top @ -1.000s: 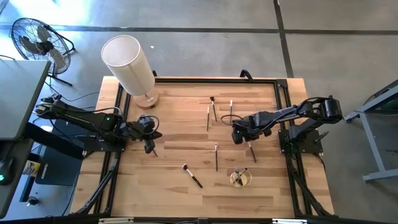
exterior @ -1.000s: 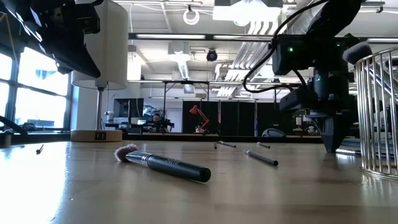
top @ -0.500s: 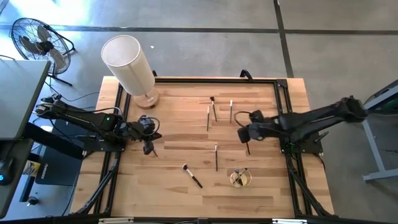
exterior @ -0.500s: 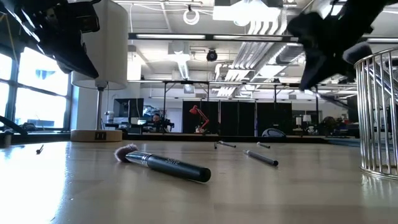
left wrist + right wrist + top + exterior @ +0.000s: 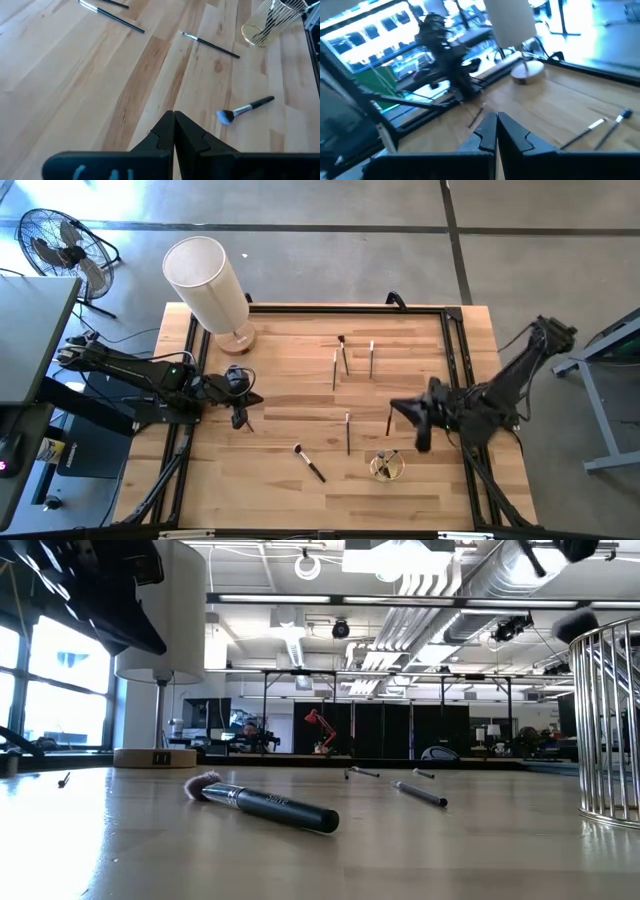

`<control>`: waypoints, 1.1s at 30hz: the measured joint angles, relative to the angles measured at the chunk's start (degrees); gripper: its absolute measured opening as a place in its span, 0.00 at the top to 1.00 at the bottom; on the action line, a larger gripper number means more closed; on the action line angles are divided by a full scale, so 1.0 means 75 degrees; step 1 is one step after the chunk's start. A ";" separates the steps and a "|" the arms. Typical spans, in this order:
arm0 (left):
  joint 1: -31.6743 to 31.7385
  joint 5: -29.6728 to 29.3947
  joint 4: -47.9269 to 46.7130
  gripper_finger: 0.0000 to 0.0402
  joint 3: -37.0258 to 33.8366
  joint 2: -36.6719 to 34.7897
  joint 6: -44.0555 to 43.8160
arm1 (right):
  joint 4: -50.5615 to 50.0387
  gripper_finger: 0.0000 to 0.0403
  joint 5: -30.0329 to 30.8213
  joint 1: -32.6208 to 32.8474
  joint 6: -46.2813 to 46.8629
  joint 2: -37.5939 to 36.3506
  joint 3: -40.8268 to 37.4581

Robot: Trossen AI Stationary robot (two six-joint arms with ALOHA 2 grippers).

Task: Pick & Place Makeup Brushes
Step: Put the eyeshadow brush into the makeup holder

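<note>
Right gripper (image 5: 398,416) is clamping a thin brush (image 5: 389,421) hanging upright; wire holder (image 5: 387,466) is sitting just in front of it, nearer the table's front edge; left gripper (image 5: 240,408) is sitting clenched, empty.

Makeup brushes (image 5: 345,360) scattered mid-table, wire holder (image 5: 387,466) near front right, lamp (image 5: 210,285) at back left corner

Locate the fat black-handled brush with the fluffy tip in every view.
High: fat black-handled brush, near edge, left of wire cup.
Low: foreground, centre-left.
Left wrist: right side, near the cup.
Right wrist: not in it.
Shared landmark: the cup.
</note>
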 joint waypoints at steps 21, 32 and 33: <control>0.0000 -0.0035 0.0271 1.00 0.0000 0.0013 -0.0262 | 0.0325 1.00 0.0955 0.1741 0.1126 0.3042 -0.0015; 0.0000 -0.0047 0.0288 1.00 0.0000 0.0151 -0.0265 | -0.0527 0.88 -0.0018 0.1738 0.2112 0.3159 -0.0020; 0.0001 -0.0048 0.0289 1.00 0.0000 0.0160 -0.0267 | -0.0591 0.85 -0.0056 0.1736 0.2112 0.3080 -0.0020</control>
